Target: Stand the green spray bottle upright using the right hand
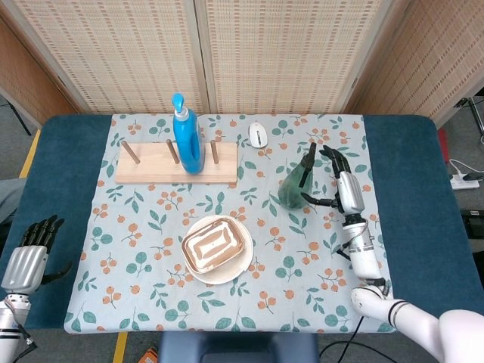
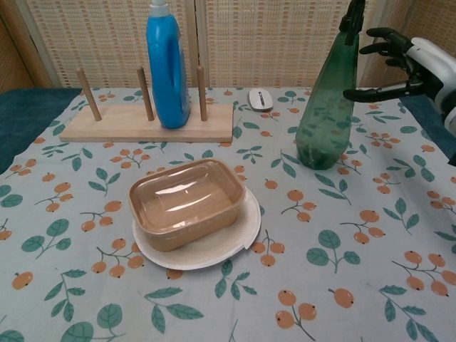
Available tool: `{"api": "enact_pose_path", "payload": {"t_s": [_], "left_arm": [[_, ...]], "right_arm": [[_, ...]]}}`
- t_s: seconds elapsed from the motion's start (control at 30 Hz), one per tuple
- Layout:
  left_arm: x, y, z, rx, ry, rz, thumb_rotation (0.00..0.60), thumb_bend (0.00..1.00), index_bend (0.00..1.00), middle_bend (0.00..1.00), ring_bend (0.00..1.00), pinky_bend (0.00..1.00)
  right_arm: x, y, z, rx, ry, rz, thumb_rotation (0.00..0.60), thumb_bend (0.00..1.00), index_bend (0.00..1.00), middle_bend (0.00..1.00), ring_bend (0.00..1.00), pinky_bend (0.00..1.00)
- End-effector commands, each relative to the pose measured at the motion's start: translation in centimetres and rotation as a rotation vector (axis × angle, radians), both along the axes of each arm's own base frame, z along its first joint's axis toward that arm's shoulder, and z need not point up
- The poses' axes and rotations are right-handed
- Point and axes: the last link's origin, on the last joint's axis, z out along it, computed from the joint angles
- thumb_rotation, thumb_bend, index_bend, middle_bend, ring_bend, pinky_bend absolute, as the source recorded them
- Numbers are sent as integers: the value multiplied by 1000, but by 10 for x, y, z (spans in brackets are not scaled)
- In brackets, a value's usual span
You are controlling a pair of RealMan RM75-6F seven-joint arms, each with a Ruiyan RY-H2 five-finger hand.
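The green spray bottle (image 2: 326,107) stands upright on the flowered cloth at the right, its dark nozzle at the top; from above it shows as a green shape (image 1: 293,186). My right hand (image 2: 406,64) hangs just right of the bottle's neck with fingers spread, apart from it and holding nothing; the head view shows the same hand (image 1: 340,181) beside the bottle. My left hand (image 1: 30,249) rests off the cloth at the table's near left corner, fingers apart and empty.
A wooden peg rack (image 2: 107,122) at the back left carries a blue detergent bottle (image 2: 167,68). A white mouse (image 2: 259,99) lies behind the middle. A brown lidded container (image 2: 187,201) sits on a white plate (image 2: 246,239) at front centre.
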Motion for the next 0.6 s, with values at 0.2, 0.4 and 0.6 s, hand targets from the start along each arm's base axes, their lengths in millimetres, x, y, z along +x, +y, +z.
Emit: {"api": "enact_pose_path", "payload": {"t_s": [0.2, 0.4, 0.6], "left_arm": [[0, 0, 1, 1, 2, 6, 600, 244, 0, 0, 0, 0], [0, 1, -1, 0, 6, 7, 600, 243, 0, 0, 0, 0], [-5, 3, 0, 21, 3, 26, 600, 244, 0, 0, 0, 0]], "right_arm": [[-42, 71, 72, 191, 498, -76, 600, 0, 0, 14, 0, 0], [-76, 101, 116, 79, 918, -231, 600, 97, 0, 0, 0, 0], [-101, 109, 112, 32, 990, -295, 600, 163, 0, 0, 0, 0]]}}
